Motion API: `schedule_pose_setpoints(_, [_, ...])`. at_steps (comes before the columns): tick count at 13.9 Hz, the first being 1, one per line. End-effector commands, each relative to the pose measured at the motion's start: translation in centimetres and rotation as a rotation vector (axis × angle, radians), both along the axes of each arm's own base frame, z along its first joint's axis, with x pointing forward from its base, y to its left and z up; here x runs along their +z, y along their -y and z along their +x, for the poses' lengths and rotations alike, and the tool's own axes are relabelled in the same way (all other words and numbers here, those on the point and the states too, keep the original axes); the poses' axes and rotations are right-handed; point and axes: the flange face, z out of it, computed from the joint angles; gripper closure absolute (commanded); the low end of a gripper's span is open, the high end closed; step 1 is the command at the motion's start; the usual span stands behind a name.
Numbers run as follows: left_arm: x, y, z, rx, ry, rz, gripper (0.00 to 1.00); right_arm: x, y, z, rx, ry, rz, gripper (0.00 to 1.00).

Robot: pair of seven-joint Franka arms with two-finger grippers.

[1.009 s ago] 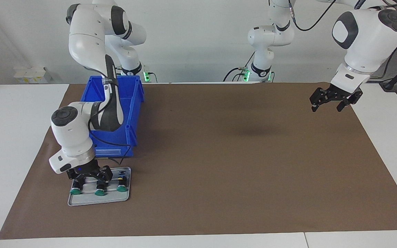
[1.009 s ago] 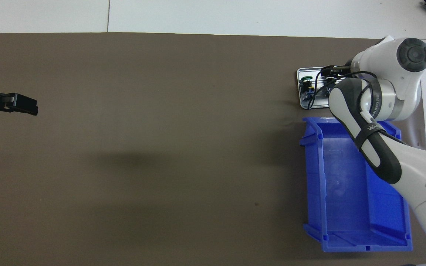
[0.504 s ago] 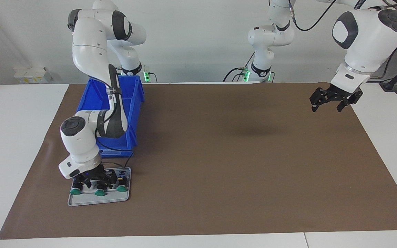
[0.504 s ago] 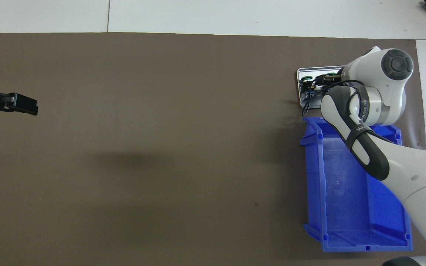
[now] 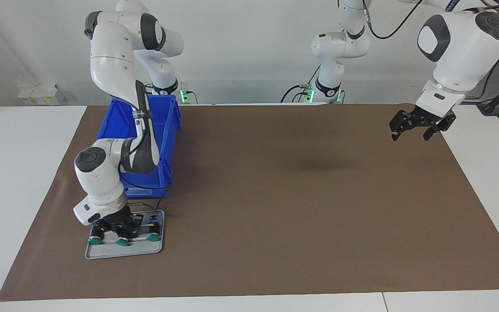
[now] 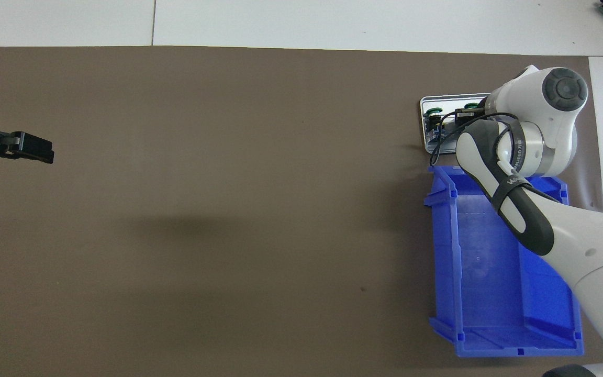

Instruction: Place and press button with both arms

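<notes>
Three green-capped buttons lie in a row on a flat grey tray (image 5: pixel 102 253) at the right arm's end of the table. My right gripper (image 5: pixel 124 233) is down in the tray, shut on the middle button (image 5: pixel 122 242). The outer buttons (image 5: pixel 94 241) (image 5: pixel 153 237) lie free on either side of it. In the overhead view the right wrist hides most of the tray (image 6: pixel 423 125); two green caps show. My left gripper (image 5: pixel 410 134) (image 6: pixel 40 149) hangs open and empty above the brown mat at the left arm's end.
A blue bin (image 5: pixel 115 121) (image 6: pixel 490 272) stands empty next to the tray, nearer to the robots, with the right arm reaching over it. A brown mat (image 5: pixel 275 195) covers the table, with white tabletop around it.
My right gripper came down into the tray and closed on the middle button, its wrist shifting slightly toward the bin. The left arm has not moved.
</notes>
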Motion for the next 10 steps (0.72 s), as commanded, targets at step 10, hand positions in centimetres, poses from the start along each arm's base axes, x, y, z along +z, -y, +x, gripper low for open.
schedule_pose_setpoints(10, [0.1,-0.2,-0.9,-0.007,0.004,0.007,0.00,16.4,-9.9,-2.6,-0.832,-0.043,0.168,1.00])
